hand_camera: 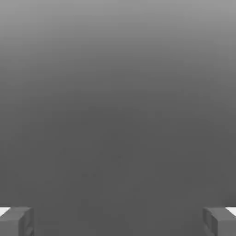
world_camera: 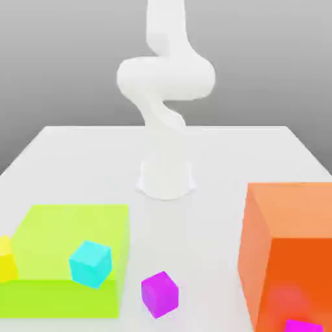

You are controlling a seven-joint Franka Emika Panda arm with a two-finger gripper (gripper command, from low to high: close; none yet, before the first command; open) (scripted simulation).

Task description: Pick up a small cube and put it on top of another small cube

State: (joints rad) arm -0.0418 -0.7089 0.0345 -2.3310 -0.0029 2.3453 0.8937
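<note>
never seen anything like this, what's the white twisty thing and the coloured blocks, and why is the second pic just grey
The white twisty thing is a simulated robot arm standing on a pale grey table, seen from a camera off the arm. On the table lie a big lime-green block, a big orange block, a small cyan cube on top of the green block at its front edge, a small magenta cube, and a small yellow cube at the exterior view's left edge. The grey picture comes from a camera on the arm's hand: its end effector shows as two grey fingertips, standing wide open with nothing between them. Nothing is held.
</note>
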